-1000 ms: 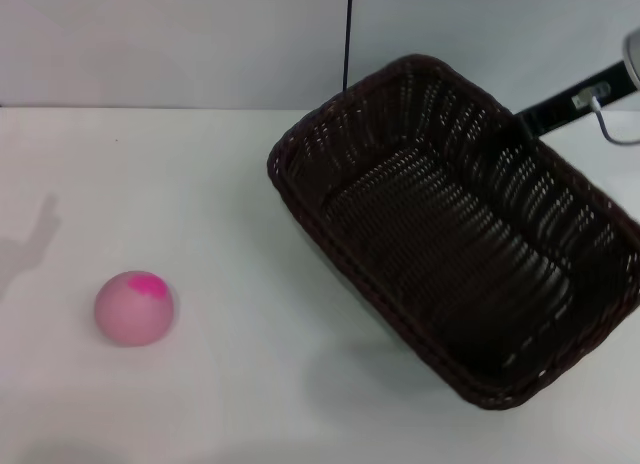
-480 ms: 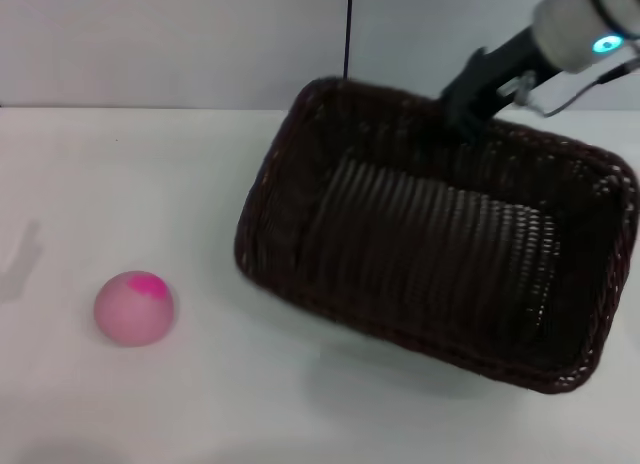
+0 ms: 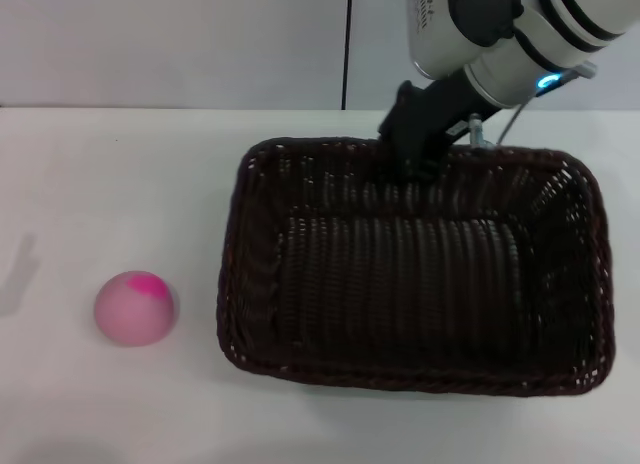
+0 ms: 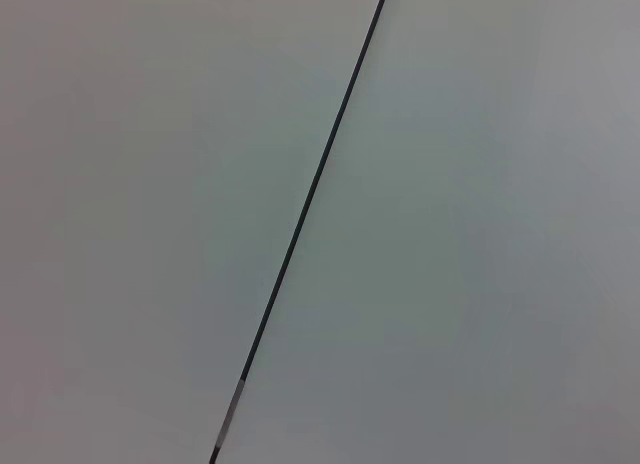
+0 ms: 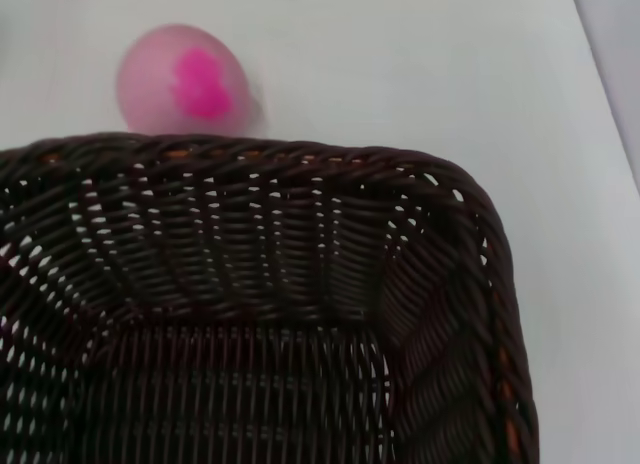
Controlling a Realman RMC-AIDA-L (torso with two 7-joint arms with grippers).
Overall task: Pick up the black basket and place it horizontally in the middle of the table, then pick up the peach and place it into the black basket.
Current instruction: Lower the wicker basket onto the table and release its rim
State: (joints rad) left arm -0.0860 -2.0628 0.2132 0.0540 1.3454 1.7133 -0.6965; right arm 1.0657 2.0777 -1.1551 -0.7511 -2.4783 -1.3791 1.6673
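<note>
One right gripper (image 3: 418, 162) is clamping the far rim of the basket (image 3: 410, 274), its dark fingers (image 3: 405, 134) closing over the braided edge near the middle of that long side. The white arm behind it is reaching in from the upper right. The basket is now lying with its long sides running across the table (image 3: 120, 184), where half a second ago it was sitting skewed and a second ago turned steeply on a diagonal farther right. The peach (image 3: 135, 307) is sitting on the table left of the basket, apart from it, in the same spot as before.

Right wrist view: looking down into the basket (image 5: 260, 314), with the peach (image 5: 185, 79) just beyond its rim; no fingers showing.

Left wrist view: showing only a blank wall with a dark seam; left gripper out of sight.
</note>
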